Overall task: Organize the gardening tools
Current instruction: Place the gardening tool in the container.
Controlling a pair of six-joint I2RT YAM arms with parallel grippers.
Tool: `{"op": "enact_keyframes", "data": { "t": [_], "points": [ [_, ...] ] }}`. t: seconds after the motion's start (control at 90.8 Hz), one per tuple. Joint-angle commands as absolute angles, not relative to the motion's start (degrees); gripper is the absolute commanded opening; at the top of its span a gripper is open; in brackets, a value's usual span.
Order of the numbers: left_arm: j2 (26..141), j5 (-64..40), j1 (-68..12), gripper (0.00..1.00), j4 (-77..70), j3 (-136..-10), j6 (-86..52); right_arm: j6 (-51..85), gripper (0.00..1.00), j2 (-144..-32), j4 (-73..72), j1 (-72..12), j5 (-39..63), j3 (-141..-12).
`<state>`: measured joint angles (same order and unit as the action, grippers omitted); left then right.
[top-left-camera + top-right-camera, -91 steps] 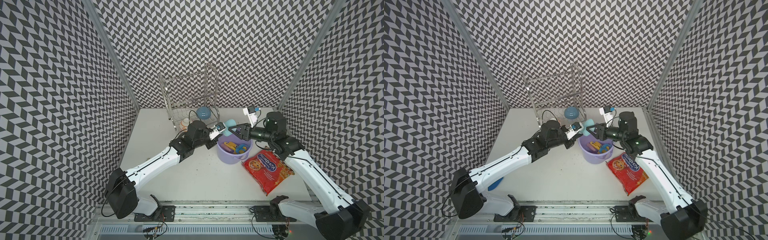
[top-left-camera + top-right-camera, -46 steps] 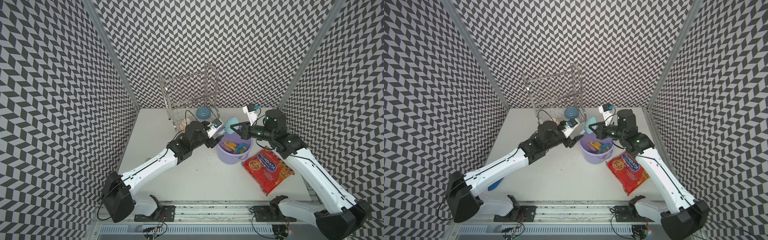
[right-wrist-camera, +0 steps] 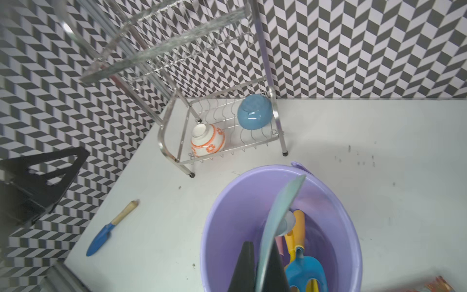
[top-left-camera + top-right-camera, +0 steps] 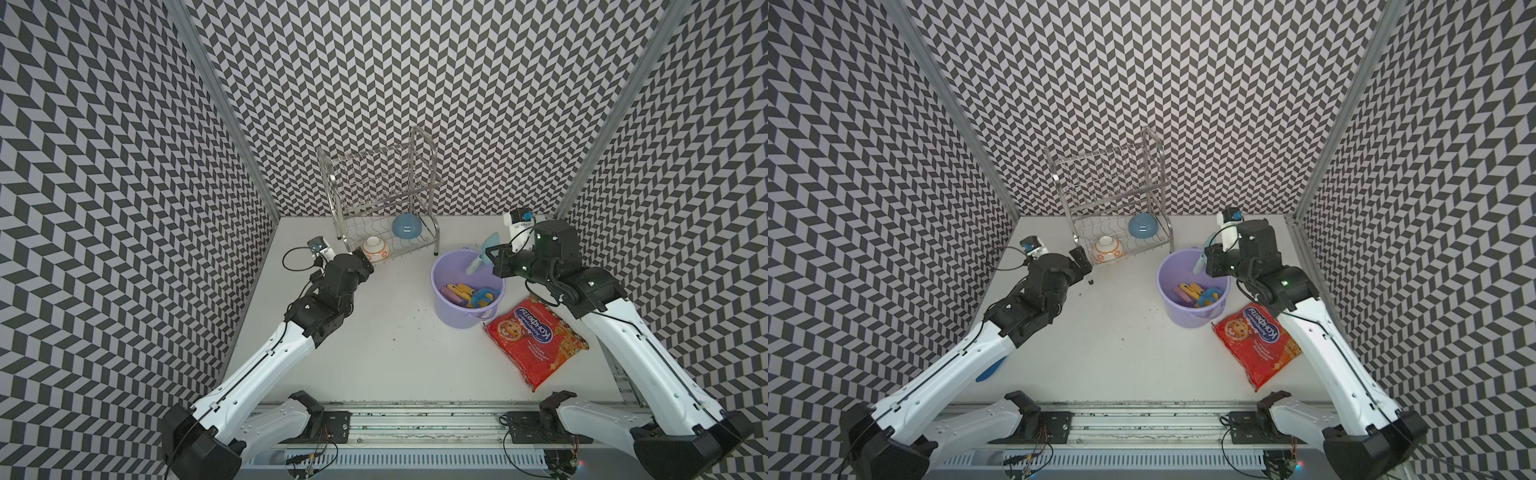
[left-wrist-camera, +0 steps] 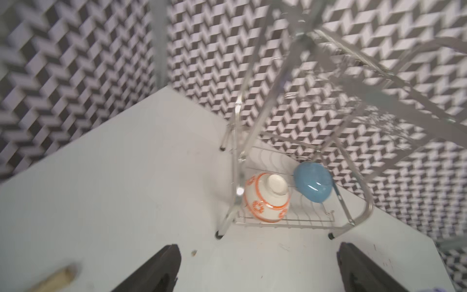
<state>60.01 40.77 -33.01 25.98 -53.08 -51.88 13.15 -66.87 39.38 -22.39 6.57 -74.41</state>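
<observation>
The right pincer [image 4: 487, 257] is clenched on the pale-blue trowel [image 4: 491, 243]. The trowel sits right between its two fingers [image 3: 246, 268]. In both top views the trowel hangs tilted over the lavender bucket [image 4: 457, 318], at the bucket's 1 o'clock rim. Its blade pokes out past the pincer toward 12 o'clock. Its handle points down toward 7 o'clock, into the bucket.

Three more tools lie in the bottom of the bucket, at the pincer's 7 o'clock. They are the purple scoop with the pink handle [image 4: 453, 296], the yellow scoop [image 4: 462, 288] and the blue fork [image 4: 482, 297]. They lie in a heap, touching.

The left pincer [image 5: 257, 273] is released, its jaws wide apart with nothing in them. It is at the bucket's 9 o'clock, well apart from the bucket and the trowel, near the front corner of the wire rack [image 4: 374, 174].

A dark-blue spade with a tan handle [image 3: 111, 226] lies flat on the counter [image 4: 395, 353], near the left arm.
</observation>
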Motion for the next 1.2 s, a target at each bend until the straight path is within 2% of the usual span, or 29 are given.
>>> {"op": "enact_keyframes", "data": {
  "t": [0.0,0.143,0.297,0.507,0.661,0.771,0.914,1.19],
  "points": [
    [58.7,49.4,-32.9,1.0,39.4,-50.2,-79.3,12.5,0.0,-68.8,40.0,-22.7,2.2,-73.5],
    [59.0,49.3,-30.0,1.0,41.2,-47.2,-85.4,12.5,0.0,-70.0,40.3,-22.8,2.4,-72.4],
    [59.8,42.2,-19.7,0.99,38.1,-42.9,-87.6,12.5,0.01,-70.7,39.4,-22.8,2.9,-71.1],
    [63.7,32.3,-7.0,0.94,30.7,-38.2,-92.1,12.4,0.18,-71.6,39.6,-22.8,3.6,-71.0],
    [69.9,30.8,-1.3,0.94,33.4,-41.2,-96.3,12.5,0.4,-72.1,39.4,-22.8,5.1,-71.1],
    [72.9,28.2,1.3,0.94,35.3,-42.6,-100.6,12.4,0.5,-72.2,39.4,-22.8,5.8,-71.3],
    [75.3,25.0,4.7,0.94,33.4,-41.1,-104.3,12.4,0.55,-72.1,39.5,-22.8,6.3,-71.4],
    [77.5,24.7,10.5,0.94,30.6,-38.8,-106.4,12.9,0.55,-71.4,39.7,-22.7,5.9,-71.0]
  ]
}}
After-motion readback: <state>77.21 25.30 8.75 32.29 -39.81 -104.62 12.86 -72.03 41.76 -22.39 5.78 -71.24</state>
